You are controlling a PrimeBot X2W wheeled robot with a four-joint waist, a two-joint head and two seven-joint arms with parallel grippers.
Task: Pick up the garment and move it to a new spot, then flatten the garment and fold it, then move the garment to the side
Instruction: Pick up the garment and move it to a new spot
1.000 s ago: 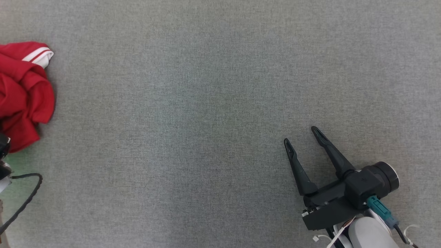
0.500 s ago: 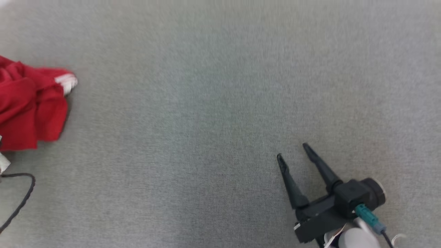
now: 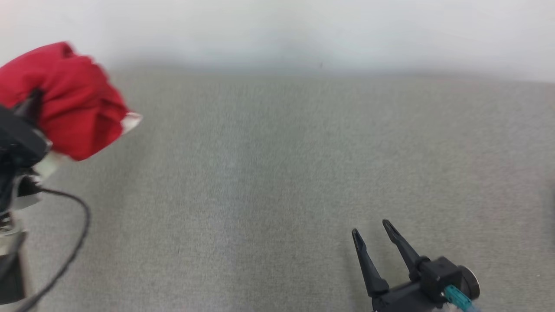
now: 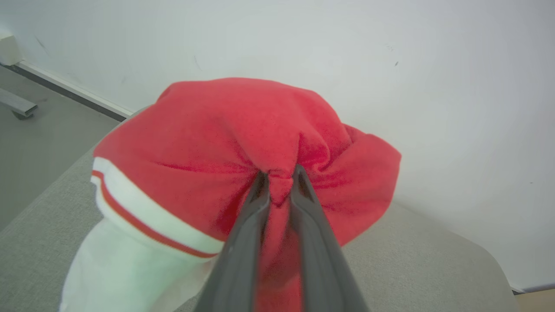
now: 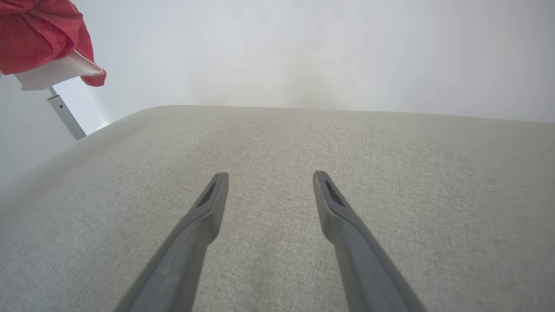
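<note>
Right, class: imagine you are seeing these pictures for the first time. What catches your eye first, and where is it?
The bright red garment stands out at once, bunched at the far left of the head view and pinched in the left hand, with a white striped band at its edge. Next comes the right hand at the lower right, its dark fingers spread open over the plain grey cloth surface.

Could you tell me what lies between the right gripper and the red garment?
Only bare grey fabric surface, as the head view shows, between the right gripper and the red garment.
</note>
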